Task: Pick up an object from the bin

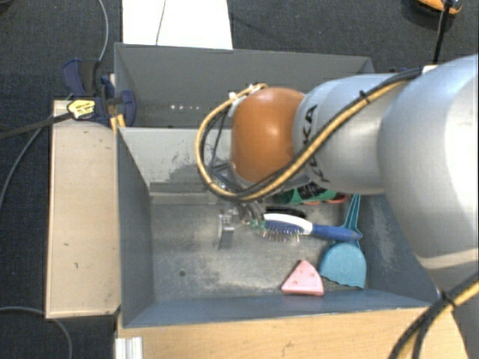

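Grey bin (136, 223), jaws low beside blue-white hairbrush (289, 224), pink wedge (303, 280)

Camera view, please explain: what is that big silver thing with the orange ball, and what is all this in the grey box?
The camera looks down from above, somewhat to one side, on a grey metal bin. The big silver thing is a robot arm reaching in from the right; the orange ball is a cover on its wrist, with cables looped round it. Below it hangs the pincer, the part that grasps, down in the bin beside the bristle end of a white and blue hairbrush. Nearer the front lie a pink wedge and a rounded blue piece; something green peeks out under the arm. Whether the pincer is gripping anything I cannot tell.
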Controlling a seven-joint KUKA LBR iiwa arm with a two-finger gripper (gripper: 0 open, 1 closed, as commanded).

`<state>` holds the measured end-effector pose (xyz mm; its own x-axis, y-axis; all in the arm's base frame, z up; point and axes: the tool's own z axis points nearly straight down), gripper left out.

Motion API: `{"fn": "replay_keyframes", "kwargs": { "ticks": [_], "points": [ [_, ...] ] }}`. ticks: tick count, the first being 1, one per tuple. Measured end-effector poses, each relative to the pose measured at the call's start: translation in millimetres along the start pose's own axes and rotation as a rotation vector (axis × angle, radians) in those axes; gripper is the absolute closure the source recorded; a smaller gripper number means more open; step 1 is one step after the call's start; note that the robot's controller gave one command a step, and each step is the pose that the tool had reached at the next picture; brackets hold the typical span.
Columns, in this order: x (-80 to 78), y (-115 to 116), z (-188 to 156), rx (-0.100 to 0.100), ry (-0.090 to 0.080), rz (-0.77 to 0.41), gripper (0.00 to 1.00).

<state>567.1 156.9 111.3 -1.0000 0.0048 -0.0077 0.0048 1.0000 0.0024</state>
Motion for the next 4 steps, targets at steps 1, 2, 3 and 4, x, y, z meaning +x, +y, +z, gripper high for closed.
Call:
{"fn": "replay_keyframes", "kwargs": {
  "ticks": [1, 2, 3, 4],
  "points": [
    [0.8, -29.5, 22.2, 0.000, 0.014, -0.059, 0.00],
    [0.7, -69.5, 8.7, -0.001, -0.004, -0.317, 0.00],
    [6.7, -93.1, -1.9, -0.001, 0.004, -0.255, 0.00],
    [11.0, -99.0, -0.2, -0.001, 0.002, 0.005, 0.00]
  ]
}}
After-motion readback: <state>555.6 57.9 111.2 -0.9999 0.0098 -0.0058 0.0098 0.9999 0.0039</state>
